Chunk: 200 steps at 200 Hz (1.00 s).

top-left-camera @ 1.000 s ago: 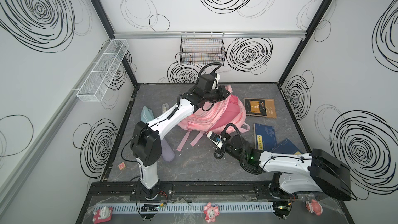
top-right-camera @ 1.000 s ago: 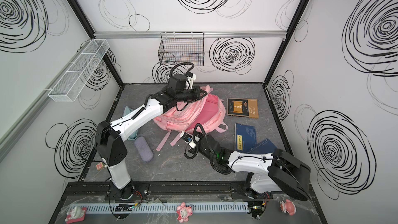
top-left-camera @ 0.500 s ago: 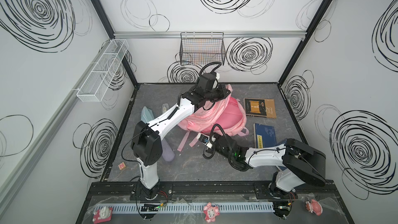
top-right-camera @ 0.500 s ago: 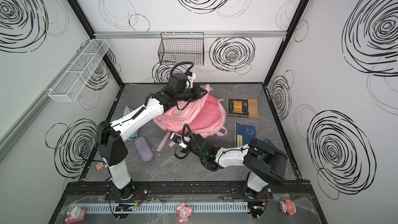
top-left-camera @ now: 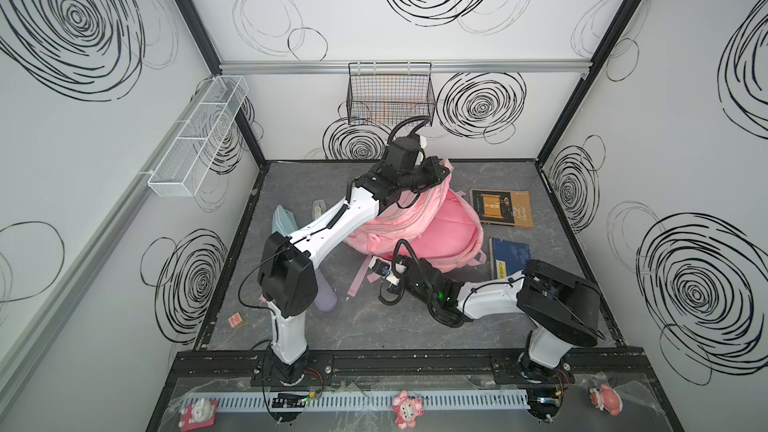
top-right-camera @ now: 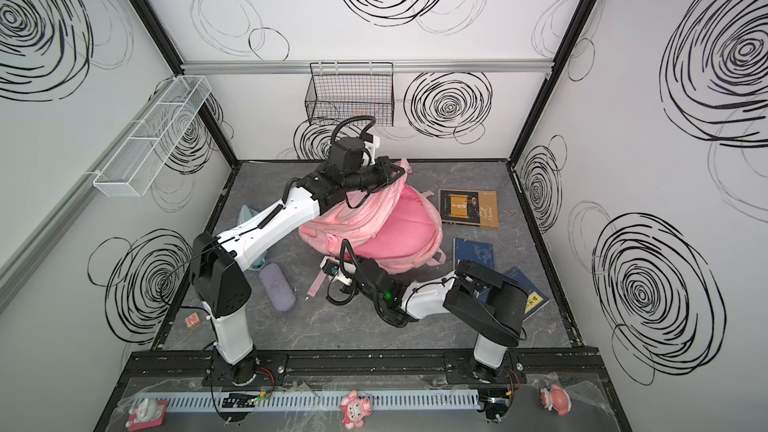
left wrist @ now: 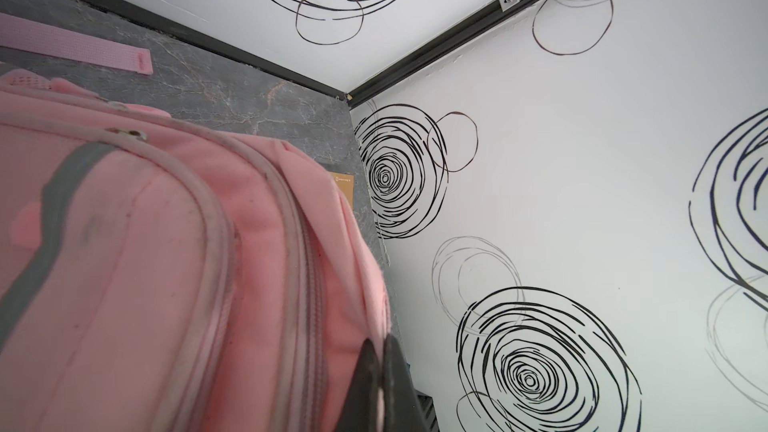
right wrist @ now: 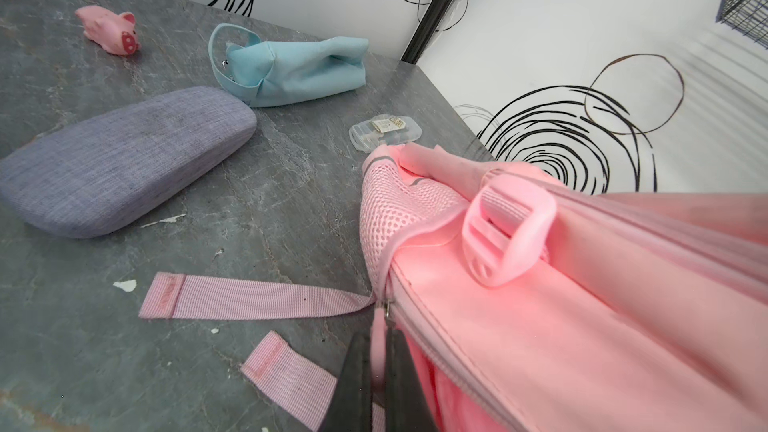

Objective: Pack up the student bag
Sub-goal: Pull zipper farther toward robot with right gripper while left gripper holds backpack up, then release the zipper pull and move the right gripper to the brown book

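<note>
In both top views the student bag (top-left-camera: 440, 234) lies on the middle of the worktop (top-left-camera: 365, 326), toward the far side. Its far end is drawn up by the left end effector (top-left-camera: 438, 170). The right end effector (top-left-camera: 371, 260) is low at the bag's near-left corner. A brown book (top-left-camera: 500, 207) and a blue book (top-left-camera: 509, 257) lie just right of the bag.

In the left wrist view the fingers (left wrist: 395, 380) are closed with a sliver of pink fabric pinched between them. The bag's zipped panels hang slack below that grip.

In the right wrist view the fingers (right wrist: 399, 384) are closed on a pink tab just under the zip slider (right wrist: 386, 309), apparently its pull. A grey case (right wrist: 120, 160) and a teal pouch (right wrist: 291, 68) lie nearby on the left, apart from the bag.

The bag looks soft and probably light. It sags wherever it is not held, so it will fold rather than stand. Thin fabric could slip from narrow fingers. The top loop, webbing straps (right wrist: 249, 297), seams and zip pull seem the surest holds. I judge that one end needs tension while the zip is drawn.
</note>
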Motion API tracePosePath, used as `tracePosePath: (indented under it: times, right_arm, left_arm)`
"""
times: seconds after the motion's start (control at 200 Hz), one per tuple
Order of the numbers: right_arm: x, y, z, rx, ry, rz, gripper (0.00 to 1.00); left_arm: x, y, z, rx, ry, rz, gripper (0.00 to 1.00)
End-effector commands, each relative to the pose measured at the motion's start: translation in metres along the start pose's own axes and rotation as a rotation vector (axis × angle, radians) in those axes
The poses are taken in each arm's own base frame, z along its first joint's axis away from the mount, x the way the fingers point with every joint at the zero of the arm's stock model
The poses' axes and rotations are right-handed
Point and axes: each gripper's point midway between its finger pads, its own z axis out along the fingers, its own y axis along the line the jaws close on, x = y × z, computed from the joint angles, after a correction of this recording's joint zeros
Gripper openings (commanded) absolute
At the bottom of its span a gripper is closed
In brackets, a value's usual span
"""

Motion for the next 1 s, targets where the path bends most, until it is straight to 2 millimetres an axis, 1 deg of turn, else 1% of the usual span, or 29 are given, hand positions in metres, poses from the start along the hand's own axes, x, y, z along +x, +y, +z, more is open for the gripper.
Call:
tracePosePath:
  times: [0.0,0.25,0.36,0.44,0.52,0.535,0.595,0.66,0.705,0.79,0.835,0.995]
  right_arm:
    - [-0.018,0.017,0.007,-0.048,-0.053,-0.014,0.00]
    - [-0.004,0.024,0.019,-0.059,-0.017,-0.017,0.00]
    - [0.000,0.024,0.023,-0.061,-0.006,-0.011,0.00]
    - [0.000,0.022,0.025,-0.064,-0.002,-0.002,0.00]
    - [-0.005,0.020,0.021,-0.064,-0.006,0.017,0.00]
    - [-0.006,0.020,0.020,-0.067,-0.006,0.024,0.00]
    - [-0.012,0.018,0.014,-0.079,-0.008,0.061,0.08]
    - [-0.015,0.022,0.004,-0.128,-0.015,0.106,0.21]
    - [-0.018,0.025,-0.005,-0.162,-0.023,0.144,0.27]
    - [-0.021,0.028,-0.025,-0.207,-0.030,0.240,0.35]
    - [-0.020,0.029,-0.036,-0.225,-0.021,0.299,0.37]
    - [-0.012,0.034,-0.070,-0.282,0.044,0.475,0.45]
  left_arm:
    - [-0.043,-0.094,-0.031,0.269,-0.174,0.107,0.00]
    - [-0.044,-0.099,-0.036,0.277,-0.181,0.114,0.00]
    - [-0.041,-0.103,-0.036,0.287,-0.174,0.121,0.00]
    - [-0.039,-0.104,-0.035,0.288,-0.165,0.135,0.00]
    - [-0.035,-0.103,-0.033,0.285,-0.144,0.160,0.00]
    - [-0.034,-0.102,-0.032,0.285,-0.138,0.167,0.00]
    - [-0.028,-0.097,-0.028,0.272,-0.113,0.197,0.00]
    - [-0.023,-0.089,-0.023,0.251,-0.085,0.239,0.00]
    - [-0.019,-0.080,-0.019,0.225,-0.059,0.264,0.00]
    - [-0.011,-0.063,-0.010,0.166,-0.013,0.323,0.00]
    - [-0.007,-0.053,-0.007,0.128,0.007,0.357,0.00]
    - [0.001,-0.016,0.004,0.020,0.052,0.422,0.00]
